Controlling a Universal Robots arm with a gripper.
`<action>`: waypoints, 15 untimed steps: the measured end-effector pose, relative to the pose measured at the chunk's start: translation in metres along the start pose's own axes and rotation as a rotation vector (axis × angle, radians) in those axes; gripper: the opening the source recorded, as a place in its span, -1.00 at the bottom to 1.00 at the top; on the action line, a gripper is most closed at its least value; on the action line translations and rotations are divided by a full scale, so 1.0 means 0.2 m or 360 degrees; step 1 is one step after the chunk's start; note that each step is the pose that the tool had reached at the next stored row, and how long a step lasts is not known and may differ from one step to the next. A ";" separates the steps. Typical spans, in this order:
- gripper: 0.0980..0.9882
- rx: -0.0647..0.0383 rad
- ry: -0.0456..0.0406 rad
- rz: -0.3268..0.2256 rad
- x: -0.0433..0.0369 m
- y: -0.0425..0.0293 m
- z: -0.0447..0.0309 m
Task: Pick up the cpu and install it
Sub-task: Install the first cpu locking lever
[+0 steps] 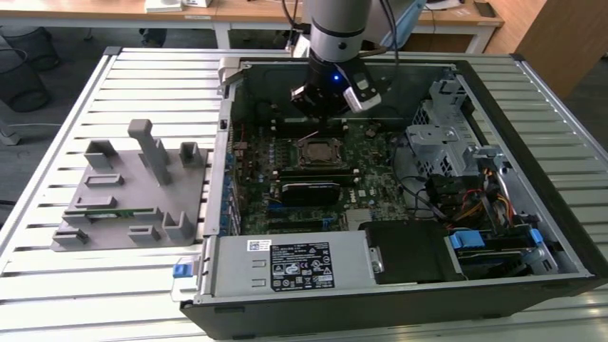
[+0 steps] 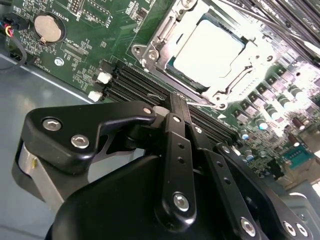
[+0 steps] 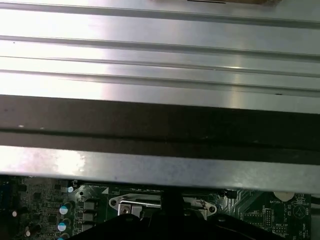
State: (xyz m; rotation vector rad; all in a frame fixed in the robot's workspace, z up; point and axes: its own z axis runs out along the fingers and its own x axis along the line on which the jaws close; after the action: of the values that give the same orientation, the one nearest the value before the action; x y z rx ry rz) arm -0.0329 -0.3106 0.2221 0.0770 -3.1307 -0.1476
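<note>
The cpu (image 2: pixel 207 50), a silvery-white square plate, lies in the motherboard socket with the metal frame (image 2: pixel 150 52) around it. In the exterior view the cpu (image 1: pixel 317 151) sits mid-board inside the open computer case. My gripper (image 1: pixel 325 117) hangs just behind the socket, a little above the board. In the second wrist view the gripper (image 2: pixel 175 102) points down beside the socket, over the black memory slots (image 2: pixel 132 85). Its fingers are pressed together and shut, with nothing between them.
The case walls (image 1: pixel 532 178) ring the board. A power supply (image 1: pixel 285 263) is at the front, with a drive cage (image 1: pixel 442 135) and cables (image 1: pixel 475 206) toward the exterior view's right. A grey holder (image 1: pixel 133 192) with a green memory stick (image 1: pixel 105 211) stands on the slatted table.
</note>
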 end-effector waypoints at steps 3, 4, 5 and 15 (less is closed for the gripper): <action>-0.98 0.0000 0.0000 0.0000 -0.012 -0.002 0.017; -0.98 0.0000 0.0000 0.0000 -0.014 -0.003 0.023; -0.98 0.0000 0.0000 0.0000 -0.018 -0.004 0.029; -0.98 0.0001 0.0000 0.0000 -0.042 -0.009 0.071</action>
State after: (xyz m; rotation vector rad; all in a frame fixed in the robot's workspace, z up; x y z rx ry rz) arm -0.0246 -0.3106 0.2077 0.0769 -3.1307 -0.1464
